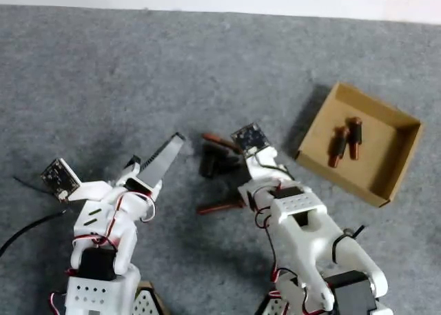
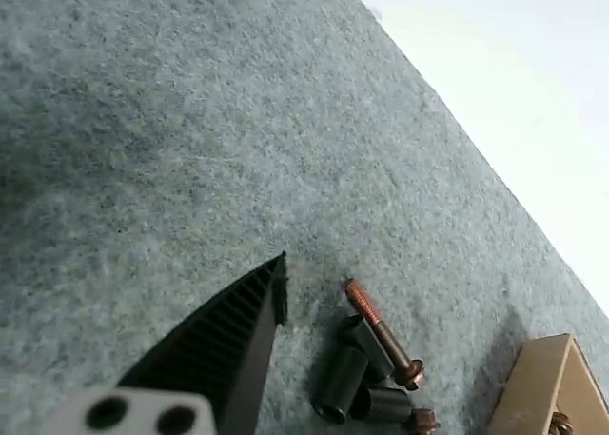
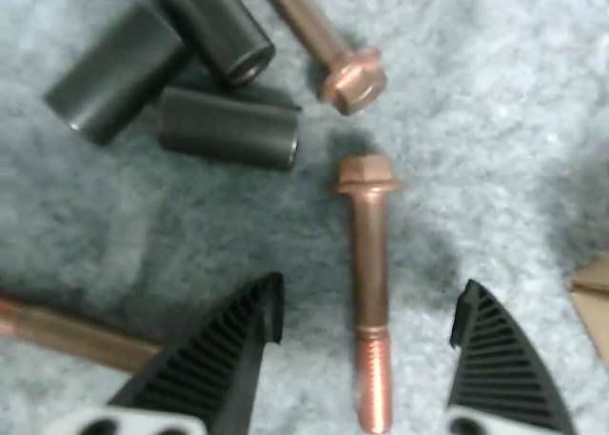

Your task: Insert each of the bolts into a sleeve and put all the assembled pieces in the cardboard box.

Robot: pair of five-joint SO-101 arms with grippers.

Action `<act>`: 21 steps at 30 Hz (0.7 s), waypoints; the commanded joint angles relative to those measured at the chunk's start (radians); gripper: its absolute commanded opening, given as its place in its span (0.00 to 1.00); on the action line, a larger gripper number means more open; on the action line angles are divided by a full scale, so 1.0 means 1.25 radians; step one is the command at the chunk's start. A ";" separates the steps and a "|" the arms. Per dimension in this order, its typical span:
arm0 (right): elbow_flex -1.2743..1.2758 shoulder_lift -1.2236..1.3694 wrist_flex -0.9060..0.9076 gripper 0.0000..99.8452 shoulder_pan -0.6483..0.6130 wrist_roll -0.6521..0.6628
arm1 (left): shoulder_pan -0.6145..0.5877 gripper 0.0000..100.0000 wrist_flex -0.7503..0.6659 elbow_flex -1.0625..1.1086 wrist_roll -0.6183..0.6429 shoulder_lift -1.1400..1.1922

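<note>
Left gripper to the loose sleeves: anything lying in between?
Nothing. In the left wrist view, bare grey carpet runs from the left gripper to the sleeves and the bolt beside them; the high view agrees.

The right gripper (image 3: 366, 300) has its jaws spread either side of a bolt (image 3: 368, 245), with bare felt (image 3: 309, 254) in both gaps. Three sleeves (image 3: 226, 128) and a second bolt (image 3: 324, 45) crowd just past its head. The cardboard box (image 1: 337, 178) is open-topped, partly unfilled.

copper bolts (image 3: 369, 264), black sleeves (image 3: 228, 130), tan box (image 1: 379, 156)
</note>
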 commanded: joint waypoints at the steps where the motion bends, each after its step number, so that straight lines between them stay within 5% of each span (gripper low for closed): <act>1: -0.052 -0.047 -0.018 0.26 -0.020 0.017 | -0.010 0.65 -0.016 -0.001 -0.009 -0.009; 6: -0.172 -0.007 0.075 0.26 -0.055 0.155 | -0.010 0.65 -0.016 -0.001 -0.009 -0.009; 21: -0.413 0.368 0.099 0.26 -0.112 0.211 | -0.010 0.65 -0.016 -0.002 -0.027 -0.009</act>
